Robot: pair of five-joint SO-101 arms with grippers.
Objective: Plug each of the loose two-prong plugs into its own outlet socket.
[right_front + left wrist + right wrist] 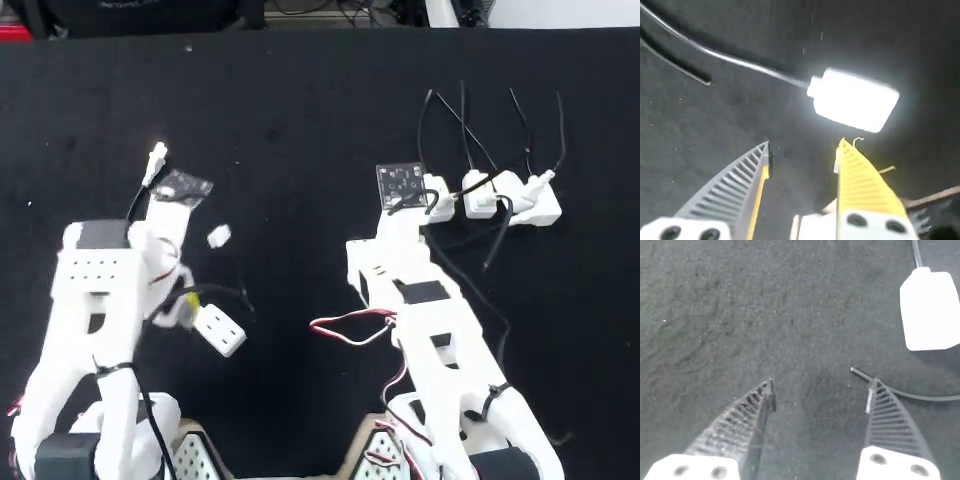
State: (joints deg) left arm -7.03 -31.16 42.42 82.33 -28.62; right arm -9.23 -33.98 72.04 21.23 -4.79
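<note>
Left arm (95,290): in the high view it is seen at the near left of the black surface (300,90).
Outlet block (220,330): in the high view a white block is seen lying just beside the left arm, on the side facing the other arm, with a black cord at it.
Wire loop (350,325): a red and white loop is seen hanging off the right arm (430,310).
Left jaws: in the left wrist view they are seen spread, one grey and one yellow, both ribbed, with nothing between them.
White outlet block (855,100): it is seen lying on the surface just beyond the left jaws, nearer the yellow one, with a black cord leaving one end. Its sockets cannot be made out.
Small white piece (218,237): in the high view it is seen loose on the surface, near the left arm.
Corded plug (155,160): it is seen farther out, beyond the left arm.
Right jaws: in the right wrist view they are seen spread over the bare surface, holding nothing.
Cable end (852,370): a cut black cable tip is seen just beside one right jaw.
White block (930,310): it is seen beyond the right jaws, off to one side, with a cord at its far end.
Outlet row (490,193): in the high view four white pieces are seen side by side just past the right arm's tip, with black cords trailing away.
</note>
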